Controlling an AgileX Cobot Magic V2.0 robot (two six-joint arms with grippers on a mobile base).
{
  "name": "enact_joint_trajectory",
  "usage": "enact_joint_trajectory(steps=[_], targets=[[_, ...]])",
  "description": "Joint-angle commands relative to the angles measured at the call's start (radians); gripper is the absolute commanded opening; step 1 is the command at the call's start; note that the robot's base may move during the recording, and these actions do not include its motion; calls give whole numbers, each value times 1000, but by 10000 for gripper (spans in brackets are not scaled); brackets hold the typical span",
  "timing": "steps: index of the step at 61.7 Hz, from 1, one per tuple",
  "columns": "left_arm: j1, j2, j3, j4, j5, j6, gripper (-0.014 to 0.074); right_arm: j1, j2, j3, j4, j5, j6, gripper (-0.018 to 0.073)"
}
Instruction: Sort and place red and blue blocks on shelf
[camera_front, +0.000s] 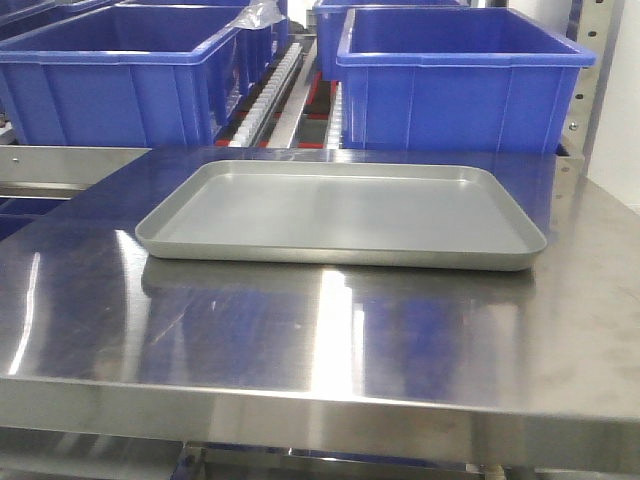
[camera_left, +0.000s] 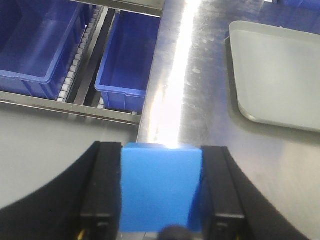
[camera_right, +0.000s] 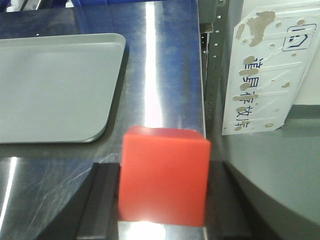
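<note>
Blue block (camera_left: 161, 190) fills the gap between the left gripper (camera_left: 161, 150) fingers (camera_left: 102, 185), both black pads pressed against its sides. Red block (camera_right: 164, 175) is pinched the same way between the right gripper (camera_right: 162, 167) fingers (camera_right: 100, 200). A grey tray (camera_left: 280, 70) lies on the steel table (camera_left: 190, 75), ahead of the left fingertips and off to their right; from the right fingertips it lies ahead and to the left. Dark-blue bins (camera_left: 127, 60) stand beyond the left fingers, past the table's edge. Neither block touches the tray.
</note>
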Motion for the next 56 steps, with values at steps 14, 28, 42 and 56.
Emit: enact_joint_trajectory(steps=[14, 28, 42, 56], targets=[[1, -2, -30, 11, -79, -6, 123, -7, 1, -29, -7, -77, -2, 50], [1, -2, -30, 11, -79, -6, 123, -7, 1, -29, -7, -77, -2, 50], [1, -2, -30, 11, -79, -6, 123, -7, 1, -29, -7, -76, -2, 50], [1, -2, -30, 11, -79, -6, 123, -7, 1, -29, -7, -76, -2, 50]])
